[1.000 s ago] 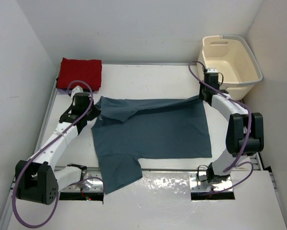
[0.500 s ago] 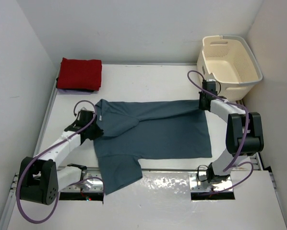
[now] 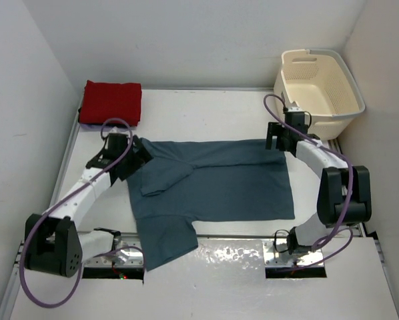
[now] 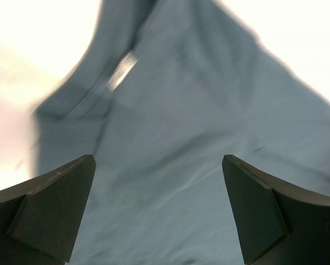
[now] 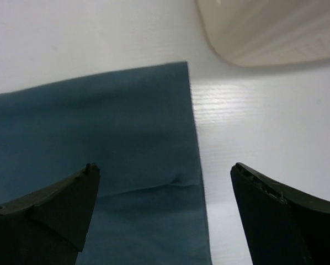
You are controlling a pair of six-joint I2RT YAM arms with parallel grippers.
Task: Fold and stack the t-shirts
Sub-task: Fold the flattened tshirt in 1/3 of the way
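Observation:
A teal blue t-shirt lies spread on the white table, its far edge folded over onto itself and one sleeve trailing toward the near edge. My left gripper hovers open over the collar end; in the left wrist view only teal cloth and its white label lie under the open left gripper. My right gripper is open over the shirt's far right corner, and the right gripper holds nothing. A folded red t-shirt rests at the far left.
A cream laundry basket stands at the far right corner and also shows in the right wrist view as the basket. White walls close in the table on three sides. A dark edge shows under the red shirt's near side.
Both grippers went from shut to open and let go of the teal shirt's far edge, which now lies folded on the shirt. The left arm swung a little rightward, the right one toward the near edge.

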